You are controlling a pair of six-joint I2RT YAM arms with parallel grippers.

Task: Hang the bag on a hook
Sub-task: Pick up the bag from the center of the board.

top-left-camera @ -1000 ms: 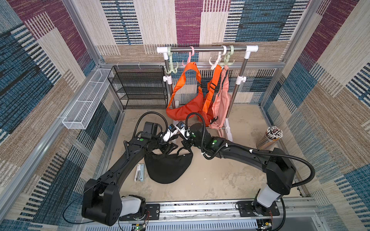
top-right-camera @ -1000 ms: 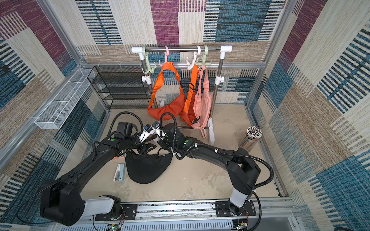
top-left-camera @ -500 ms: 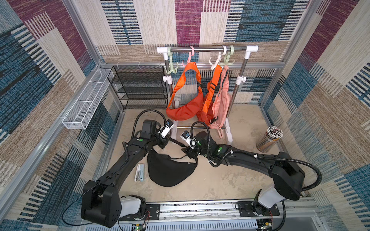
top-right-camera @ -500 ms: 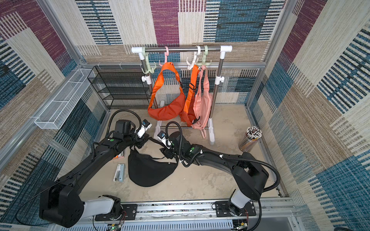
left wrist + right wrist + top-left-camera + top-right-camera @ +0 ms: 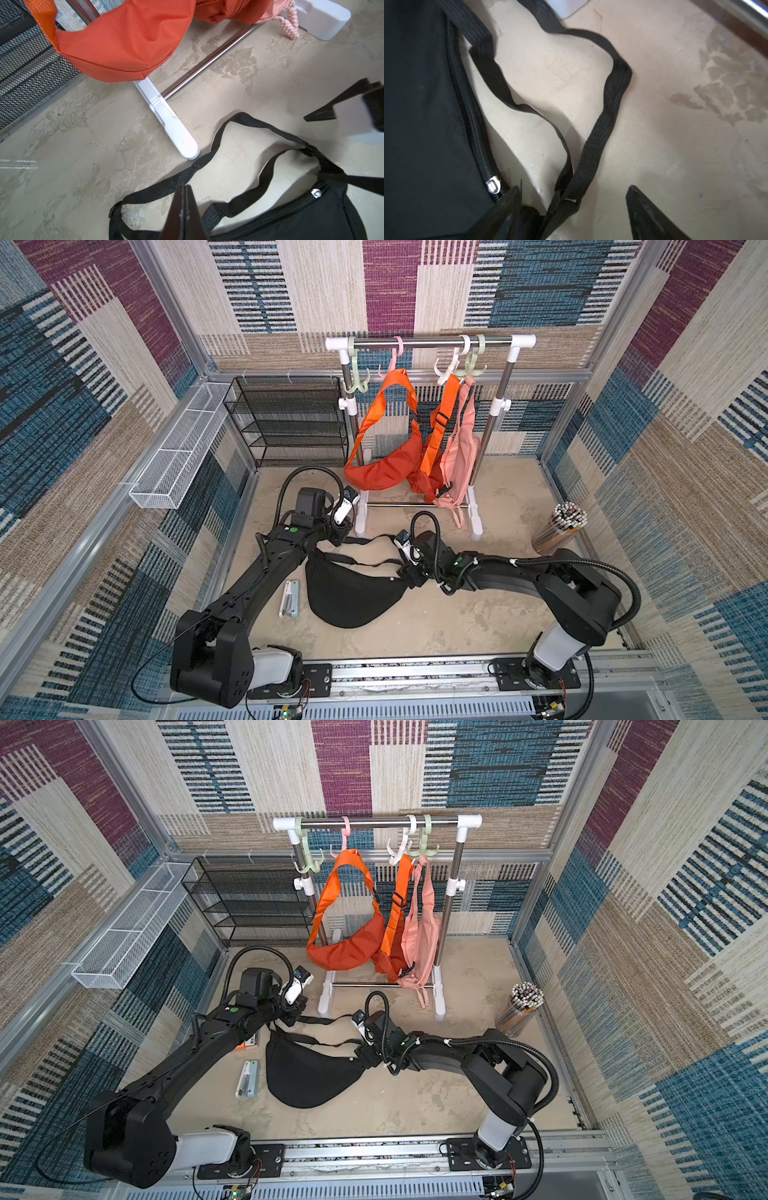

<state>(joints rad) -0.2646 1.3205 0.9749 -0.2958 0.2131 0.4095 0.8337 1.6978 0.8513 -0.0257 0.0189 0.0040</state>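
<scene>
The black bag (image 5: 349,593) lay flat on the counter (image 5: 436,626) between the two arms, in front of the rack (image 5: 419,342) and not on any hook. Its strap (image 5: 374,541) trailed in slack loops toward the rack's white foot (image 5: 178,133). The left tool (image 5: 184,191) was closed, its jaws pressed together right over one end of the strap; whether any webbing was pinched between them could not be told. The right tool (image 5: 574,187) stood open at the bag's other end, near the zipper pull (image 5: 493,186), with the strap running between its spread jaws. In both top views an orange bag (image 5: 382,468) and a pink bag (image 5: 459,456) hung from hooks on the rail. A green hook (image 5: 354,383) sat at the end nearest the black mesh shelf (image 5: 291,423). A small pale case (image 5: 289,598) lay just beside the black bag.
</scene>
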